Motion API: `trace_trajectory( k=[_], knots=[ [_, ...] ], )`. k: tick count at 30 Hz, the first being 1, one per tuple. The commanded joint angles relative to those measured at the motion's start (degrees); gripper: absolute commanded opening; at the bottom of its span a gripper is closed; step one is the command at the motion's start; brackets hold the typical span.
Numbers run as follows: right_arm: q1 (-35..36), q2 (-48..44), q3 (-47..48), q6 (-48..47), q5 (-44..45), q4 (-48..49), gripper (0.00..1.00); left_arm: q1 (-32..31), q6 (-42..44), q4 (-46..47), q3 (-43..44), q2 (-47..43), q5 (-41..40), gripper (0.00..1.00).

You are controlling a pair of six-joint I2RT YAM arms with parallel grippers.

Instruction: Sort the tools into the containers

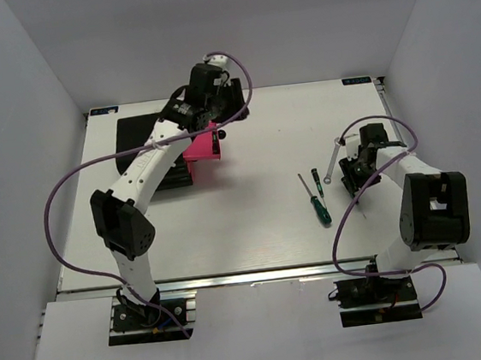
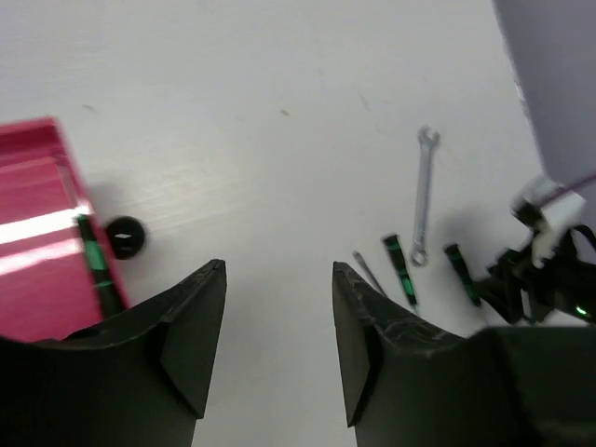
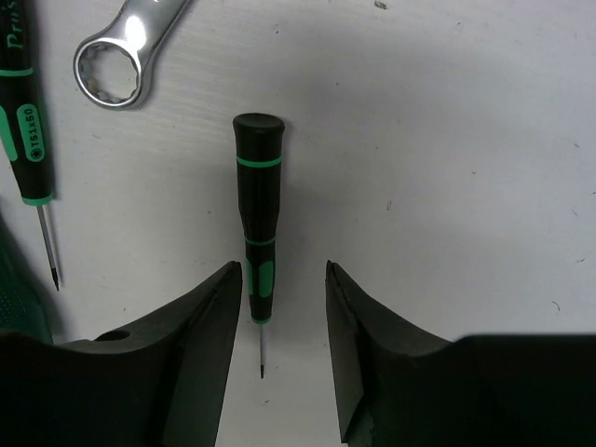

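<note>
A magenta drawer [image 1: 201,147] stands pulled out of the black cabinet [image 1: 142,147]. In the left wrist view the drawer [image 2: 37,251] holds a slim black-handled screwdriver [image 2: 95,265] beside its black knob [image 2: 125,236]. My left gripper [image 1: 214,116] hovers open and empty above the drawer's front [image 2: 279,270]. My right gripper [image 1: 352,178] is open and low over another slim screwdriver [image 3: 257,214], which lies on the table between the fingers, close to the left one. The silver wrench [image 1: 333,160], a third slim screwdriver [image 1: 315,181] and the green-handled screwdriver [image 1: 317,203] lie to its left.
The wrench's ring end [image 3: 116,60] and the third slim screwdriver [image 3: 26,121] lie close to the left of my right gripper. Grey walls enclose the table on three sides. A purple cable loops off each arm.
</note>
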Motion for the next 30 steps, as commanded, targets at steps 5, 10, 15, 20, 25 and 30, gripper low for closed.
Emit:
trace_trajectory(
  k=[5, 10, 15, 20, 25, 30],
  knots=[
    [1.5, 3.6, -1.8, 2.8, 1.5, 4.9, 0.46, -4.4, -2.7, 8.5, -8.4, -2.5, 12.2, 0.67],
    [1.7, 6.6, -2.5, 4.0, 1.5, 6.4, 0.4, -4.4, -2.8, 10.5, -12.1, -5.9, 10.9, 0.68],
    [1.7, 6.2, -0.7, 3.4, -0.3, 4.9, 0.03, -4.4, -2.8, 11.4, -16.8, -9.3, 9.4, 0.68],
    [6.8, 4.3, 11.4, 0.5, -7.3, -0.8, 0.0, -4.4, -3.4, 13.2, -22.3, -16.0, 6.8, 0.68],
    [16.1, 7.7, 26.7, 5.5, -15.9, -3.9, 0.0, -4.4, -3.3, 12.4, -26.9, -23.1, 1.2, 0.69],
    [25.9, 15.4, 42.0, 18.3, -22.9, 3.0, 0.0, -4.4, -4.9, 12.6, -32.8, -32.7, -6.9, 0.7]
  ],
)
